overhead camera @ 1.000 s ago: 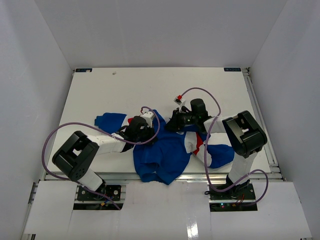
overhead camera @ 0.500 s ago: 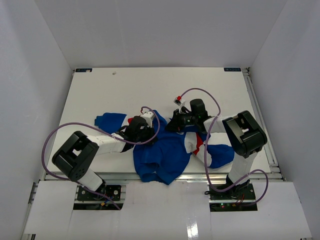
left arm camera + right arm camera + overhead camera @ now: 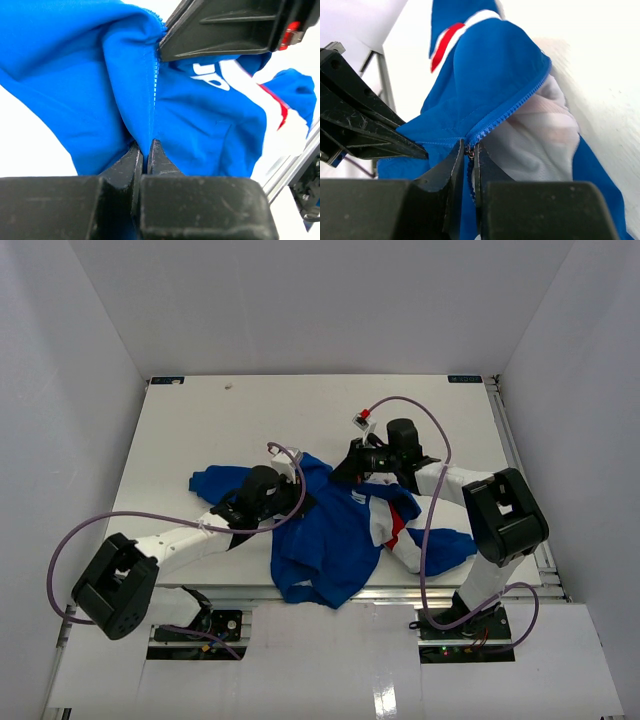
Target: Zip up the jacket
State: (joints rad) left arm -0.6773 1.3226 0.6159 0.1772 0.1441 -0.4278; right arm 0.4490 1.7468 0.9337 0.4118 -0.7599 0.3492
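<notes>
One jacket [image 3: 330, 540] by the tabletop's [image 3: 200, 430] near edge, part-zipped: left pincer [image 3: 145, 150] pinches zipped seam [image 3: 152, 100], right pincer [image 3: 469, 152] pinches slider [image 3: 469, 153]; teeth [image 3: 515, 107] beyond gape.

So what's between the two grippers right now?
Only the jacket: a short run of its zipper line and blue fabric spans from the left gripper to the right gripper. The left wrist view shows it best.
</notes>
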